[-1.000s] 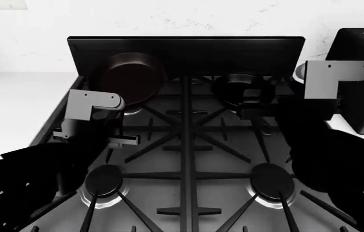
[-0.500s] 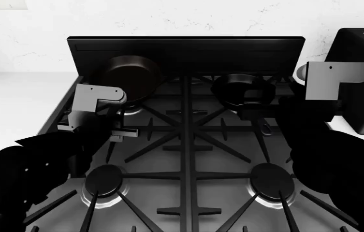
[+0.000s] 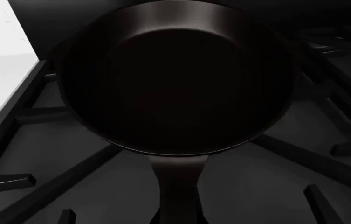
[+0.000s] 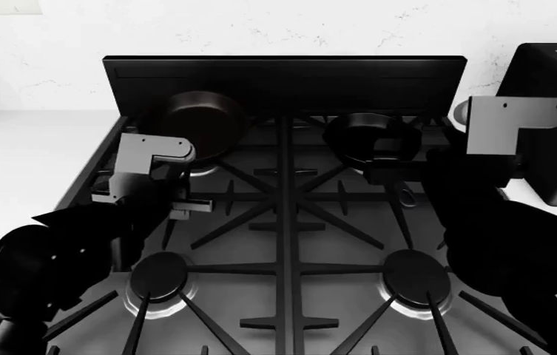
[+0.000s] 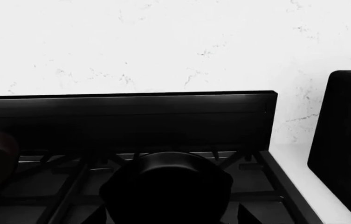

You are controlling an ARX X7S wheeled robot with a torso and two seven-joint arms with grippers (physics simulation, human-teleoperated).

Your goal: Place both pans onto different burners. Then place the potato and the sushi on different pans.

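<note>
skillet [image 3: 175,79]: held above back-left grate, handle in our left gripper [image 4: 184,207] | right gripper's state: we couldn't tell

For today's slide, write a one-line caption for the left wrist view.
Larger black skillet held above the stove grate, handle pointing toward the camera.
</note>
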